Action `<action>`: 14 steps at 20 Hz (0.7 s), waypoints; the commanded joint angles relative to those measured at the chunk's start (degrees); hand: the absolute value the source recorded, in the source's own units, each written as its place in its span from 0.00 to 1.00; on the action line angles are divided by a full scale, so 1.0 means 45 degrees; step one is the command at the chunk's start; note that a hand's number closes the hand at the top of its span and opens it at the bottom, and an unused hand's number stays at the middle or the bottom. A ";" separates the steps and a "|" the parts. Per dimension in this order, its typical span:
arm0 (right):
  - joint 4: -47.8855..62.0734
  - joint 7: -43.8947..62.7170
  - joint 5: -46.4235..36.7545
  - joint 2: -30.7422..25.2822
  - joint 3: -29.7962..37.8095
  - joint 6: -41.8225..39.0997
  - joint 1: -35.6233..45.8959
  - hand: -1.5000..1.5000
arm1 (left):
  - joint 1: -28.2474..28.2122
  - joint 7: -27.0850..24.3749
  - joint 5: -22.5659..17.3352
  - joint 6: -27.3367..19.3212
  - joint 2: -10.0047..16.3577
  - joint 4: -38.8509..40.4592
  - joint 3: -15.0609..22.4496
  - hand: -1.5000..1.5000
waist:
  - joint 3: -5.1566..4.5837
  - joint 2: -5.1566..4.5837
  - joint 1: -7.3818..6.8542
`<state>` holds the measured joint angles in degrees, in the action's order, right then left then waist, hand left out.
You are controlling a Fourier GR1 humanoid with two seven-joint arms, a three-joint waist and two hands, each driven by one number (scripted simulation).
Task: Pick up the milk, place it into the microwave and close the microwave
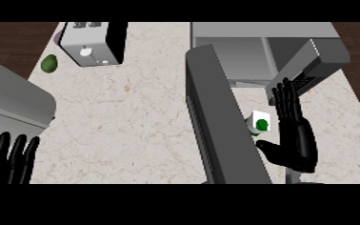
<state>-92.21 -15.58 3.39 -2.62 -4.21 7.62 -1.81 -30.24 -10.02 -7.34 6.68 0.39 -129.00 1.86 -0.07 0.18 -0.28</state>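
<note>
Black against the pale stone table (126,119), the left hand (17,158) rests open at the lower left edge of the frame with its fingers up, well apart from the work.

The right hand (296,140), lower right, is also open. Its fingers are straight and point up the frame, its thumb is spread to the left, and it holds nothing.

The milk carton (260,123), white with a green spot, stands just left of that palm and just above the thumb. It looks upright, though the steep view hides its height. Whether it touches the hand I cannot tell.

Just beyond the carton on its left rises the open microwave door (211,124), so the carton sits in the narrow gap between door and hand.

I judge the grasp should close leftward, then carry the carton up the frame into the microwave (239,57) cavity at the upper right.
</note>
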 commanded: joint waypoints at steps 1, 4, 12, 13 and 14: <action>0.1450 -0.1365 0.0448 -0.0601 0.0895 -0.0830 -0.0559 0.00 | -0.0095 -0.0440 -0.0205 0.0232 -0.0025 0.0305 -0.0302 0.00 | 0.0018 -0.0036 0.0003; 0.3053 -0.2176 0.0248 -0.0323 0.0934 -0.0922 0.0277 0.00 | -0.0932 -0.0353 0.0033 0.0103 -0.0080 -0.0721 0.0284 0.00 | 0.0019 -0.0032 -0.0062; 0.4298 -0.3754 0.0040 -0.1019 0.1291 -0.1957 -0.0075 0.00 | -0.1541 -0.0787 -0.0859 0.1189 0.0212 -0.0680 -0.0606 0.00 | 0.0015 -0.0020 -0.0048; 0.5150 -0.3826 -0.0108 -0.0611 0.1193 -0.1746 0.0947 0.00 | -0.0791 -0.0220 -0.0987 0.1004 0.0275 -0.0342 -0.0857 0.00 | 0.0017 -0.0034 -0.0041; 0.5227 -0.4561 0.0032 -0.0987 0.1469 -0.2165 0.0632 0.00 | -0.1216 -0.1091 -0.0303 0.1175 -0.0026 0.0237 -0.0426 0.00 | 0.0017 -0.0030 -0.0041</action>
<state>-73.02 -31.43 3.74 -5.83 1.10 0.00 -0.49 -33.86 -11.75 -10.00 10.02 1.09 -130.35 -0.33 0.01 0.05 -0.42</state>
